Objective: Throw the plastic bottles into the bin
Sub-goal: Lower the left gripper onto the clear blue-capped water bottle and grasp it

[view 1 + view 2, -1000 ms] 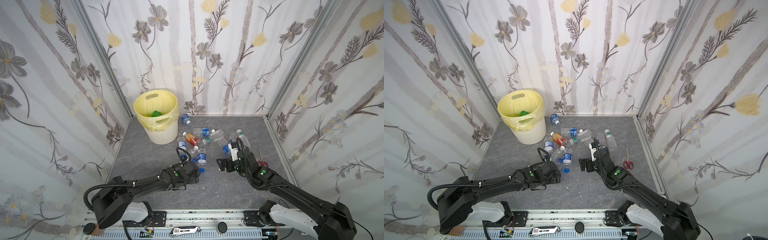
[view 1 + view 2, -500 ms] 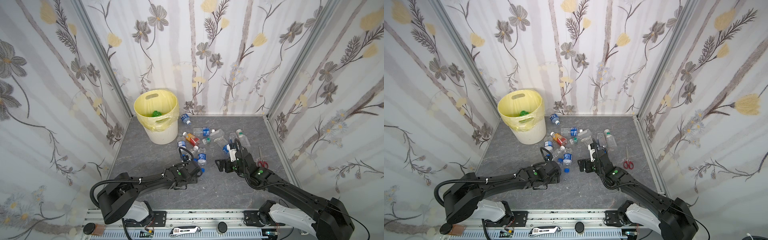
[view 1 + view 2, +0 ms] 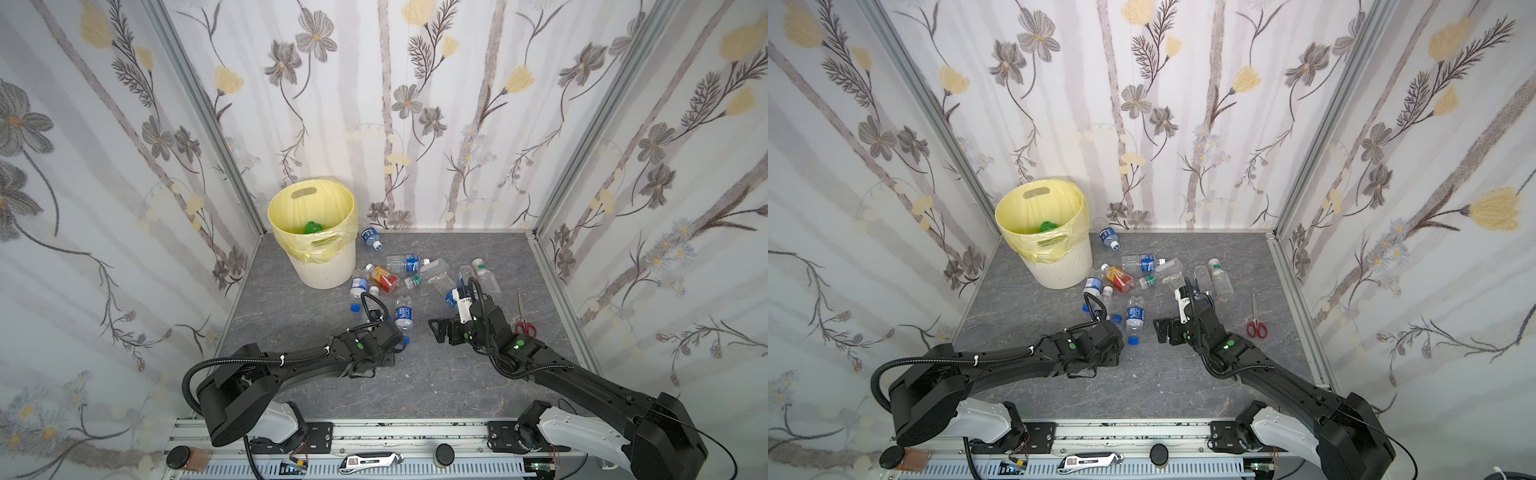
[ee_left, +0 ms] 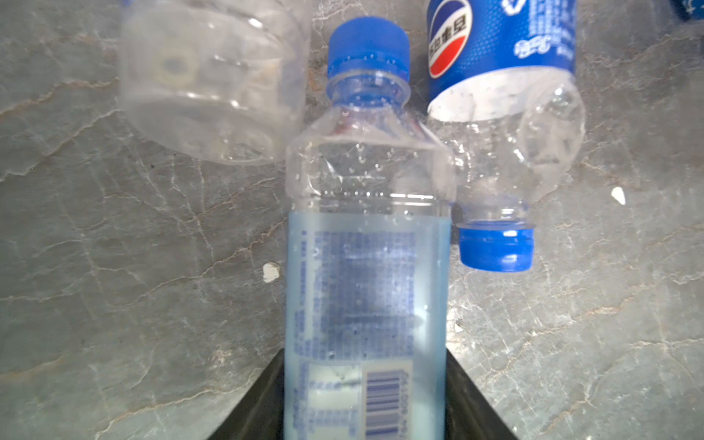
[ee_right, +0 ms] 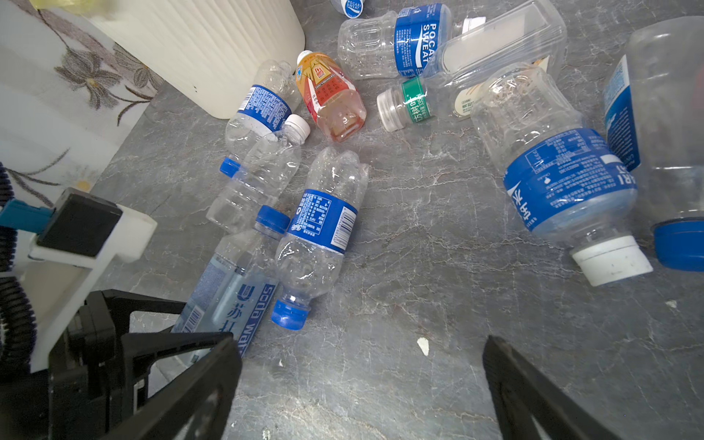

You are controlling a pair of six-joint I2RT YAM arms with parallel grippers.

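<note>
Grasp step: left jaws clamp both sides of the soda-water bottle [image 4: 365, 274], lying on the worktop [image 4: 152, 266] between them. Right jaws gape empty. Next, I reckon: lift clear of neighbouring bottles [image 4: 506, 125], carry to the bin [image 3: 328, 270] well ahead, release.

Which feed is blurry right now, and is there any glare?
Left wrist: the bottle between the fingers is soft, too near the lens; the floor is sharper. Right wrist: sharp, labels readable. Top views: even light, no glare.

Bright, even light; soft shadows on the surface [image 3: 415, 374]; top views bow at edges; left wrist view's bottle [image 4: 365, 266] blurred.
</note>
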